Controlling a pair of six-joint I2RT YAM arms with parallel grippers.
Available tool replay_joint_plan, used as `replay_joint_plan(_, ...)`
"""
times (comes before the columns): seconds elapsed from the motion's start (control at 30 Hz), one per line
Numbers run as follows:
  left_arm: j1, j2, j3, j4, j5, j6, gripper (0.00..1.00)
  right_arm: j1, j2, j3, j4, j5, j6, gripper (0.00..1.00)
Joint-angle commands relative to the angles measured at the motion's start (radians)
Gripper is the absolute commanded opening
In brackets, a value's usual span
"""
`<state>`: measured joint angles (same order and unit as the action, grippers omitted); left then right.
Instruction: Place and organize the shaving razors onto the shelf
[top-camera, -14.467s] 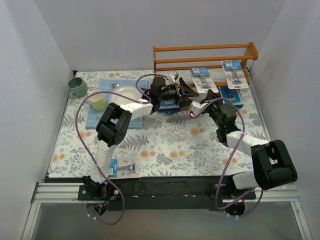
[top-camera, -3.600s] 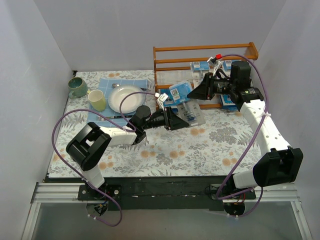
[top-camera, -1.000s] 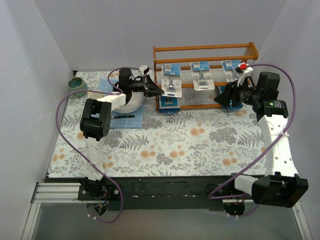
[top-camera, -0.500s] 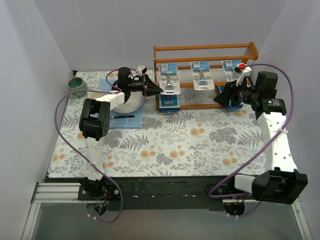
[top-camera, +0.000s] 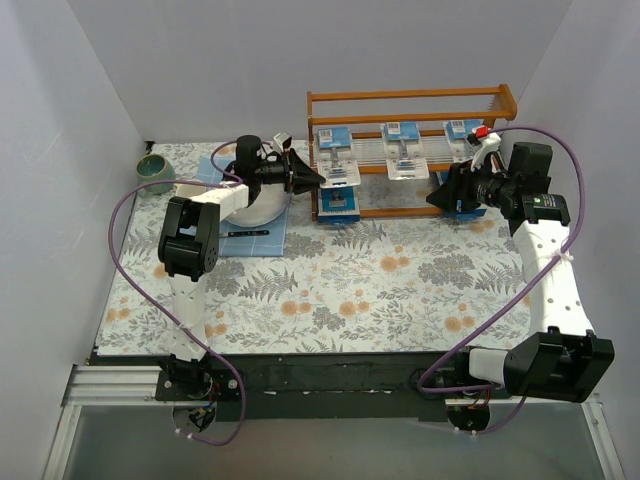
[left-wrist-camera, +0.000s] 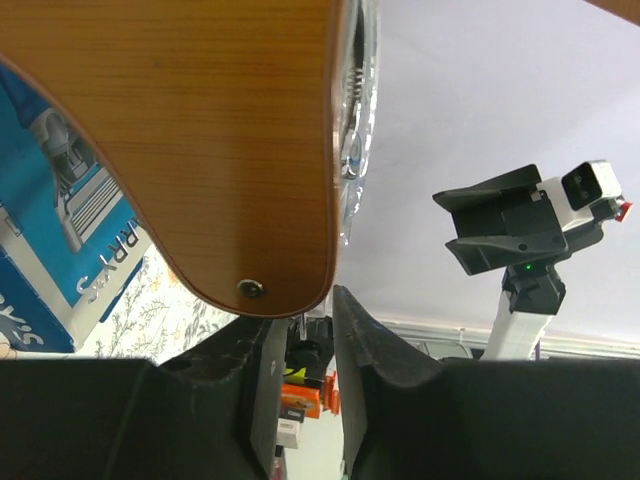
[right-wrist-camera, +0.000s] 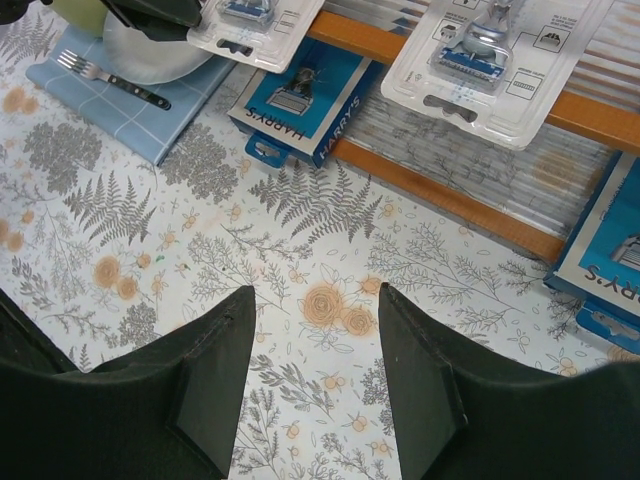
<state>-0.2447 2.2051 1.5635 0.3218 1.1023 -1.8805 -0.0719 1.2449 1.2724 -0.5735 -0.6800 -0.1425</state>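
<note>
Orange-brown wooden shelf (top-camera: 410, 97) stands at the far right of the floral tablecloth (top-camera: 340, 290), close to the back wall. Five razor packs made out. Middle tier, on the pale rods: left blister pack (top-camera: 342, 165), middle blister pack (top-camera: 402, 160) and right blister pack (top-camera: 463, 135), spaced in a row, each sloping down toward the near side. Bottom tier: blue Harry's pack (right-wrist-camera: 300, 95) at the left end, its near end jutting over the front rail above the tablecloth; second blue pack (right-wrist-camera: 612, 250) at the right end, lying the same way. Left gripper (top-camera: 318, 180) reaches in from the left, level with the middle tier, tips at the left edge of the left blister pack. In the left wrist view its fingers (left-wrist-camera: 262, 370) stand only a narrow slit apart below the shelf's side frame (left-wrist-camera: 200, 130), and the pack's clear edge shows end-on just past that frame — cannot tell whether the tips pinch it or merely touch it. Right gripper (top-camera: 437, 198) hovers in front of the shelf's right half, near the bottom tier, jaws well apart and empty — only tablecloth shows between its fingers (right-wrist-camera: 215, 380). Left of the shelf: white plate (top-camera: 262, 208) on a blue checked cloth (top-camera: 235, 243), dark-handled fork (top-camera: 245, 232) on the cloth near the plate, green mug (top-camera: 155, 173) at the far left corner.
</note>
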Motion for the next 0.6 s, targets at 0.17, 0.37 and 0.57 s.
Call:
replay_joint_plan(0.17, 0.004, -0.107, -0.103, 0.103, -0.015, -0.048, 0.34, -0.005, 0.001, 0.018, 0.05, -0.009, 0.003, 0.6)
replay_joint_plan(0.37, 0.007, -0.173, -0.201, 0.207, 0.001, -0.078, 0.36, -0.005, -0.002, 0.021, 0.054, -0.007, 0.003, 0.6)
replay_joint_plan(0.57, 0.005, -0.176, -0.198, 0.258, 0.01, -0.101, 0.36, -0.006, -0.015, -0.015, 0.061, -0.007, 0.003, 0.6)
